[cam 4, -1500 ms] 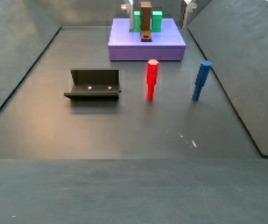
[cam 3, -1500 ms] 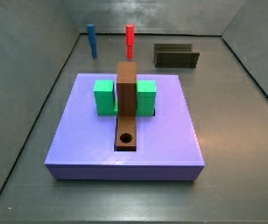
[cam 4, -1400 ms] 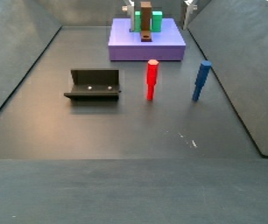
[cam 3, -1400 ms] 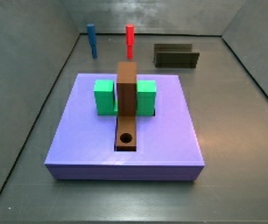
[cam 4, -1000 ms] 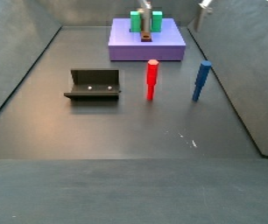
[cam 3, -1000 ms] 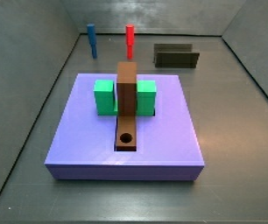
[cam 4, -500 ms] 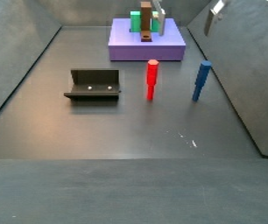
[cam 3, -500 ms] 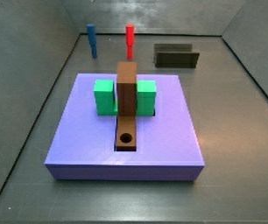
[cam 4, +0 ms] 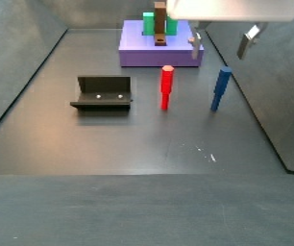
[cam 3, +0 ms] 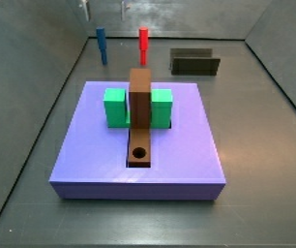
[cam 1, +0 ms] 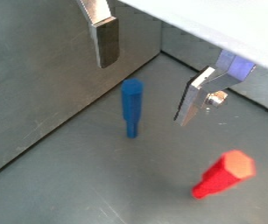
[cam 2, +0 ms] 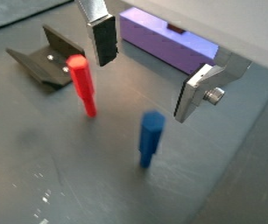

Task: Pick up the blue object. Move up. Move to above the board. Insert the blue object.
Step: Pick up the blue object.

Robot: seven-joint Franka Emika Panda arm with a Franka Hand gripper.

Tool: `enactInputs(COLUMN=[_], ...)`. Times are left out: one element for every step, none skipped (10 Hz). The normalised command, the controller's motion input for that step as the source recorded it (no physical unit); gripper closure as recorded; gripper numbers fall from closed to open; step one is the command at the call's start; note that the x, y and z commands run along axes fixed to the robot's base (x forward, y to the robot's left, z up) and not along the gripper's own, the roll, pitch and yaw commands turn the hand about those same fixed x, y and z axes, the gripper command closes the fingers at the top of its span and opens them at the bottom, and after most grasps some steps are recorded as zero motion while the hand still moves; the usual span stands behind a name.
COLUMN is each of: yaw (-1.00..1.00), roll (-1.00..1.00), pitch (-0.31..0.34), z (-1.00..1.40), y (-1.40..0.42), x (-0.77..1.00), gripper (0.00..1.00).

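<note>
The blue object (cam 4: pixel 222 88) is a thin blue peg standing upright on the dark floor, next to a red peg (cam 4: pixel 166 86). In a side view my gripper (cam 4: pixel 223 43) hangs open above the blue object, clear of its top. Both wrist views show the blue object (cam 1: pixel 131 105) (cam 2: pixel 151 136) below the gap between the silver fingers (cam 1: pixel 105 39) (cam 2: pixel 193 96), with nothing held. The board (cam 3: pixel 177 145) is a lavender slab carrying a green block (cam 3: pixel 116 107) and a brown strip (cam 3: pixel 140 97) with a round hole (cam 3: pixel 140 153).
The fixture (cam 4: pixel 104 92) stands on the floor beside the red peg (cam 2: pixel 82 83), on the side away from the blue one. Grey walls (cam 4: pixel 272 86) close in the floor, one of them near the blue object.
My gripper has come from the far corner above the board into full view in a side view and now hangs over the blue object. The pegs and the board have not moved.
</note>
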Motion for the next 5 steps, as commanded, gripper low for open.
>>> enactInputs(yaw=[0.0,0.0,0.0,-0.01,0.0], roll=[0.0,0.0,0.0,0.0,0.0], pitch=[-0.044,-0.011,0.0,0.0,0.0], z=[-0.31,-0.27,-0.31,-0.27,-0.25], y=[0.0,0.0,0.12,0.12,0.08], x=[-0.21,-0.11,-0.09,0.0,-0.02], gripper=[0.0,0.0,0.0,0.0,0.0])
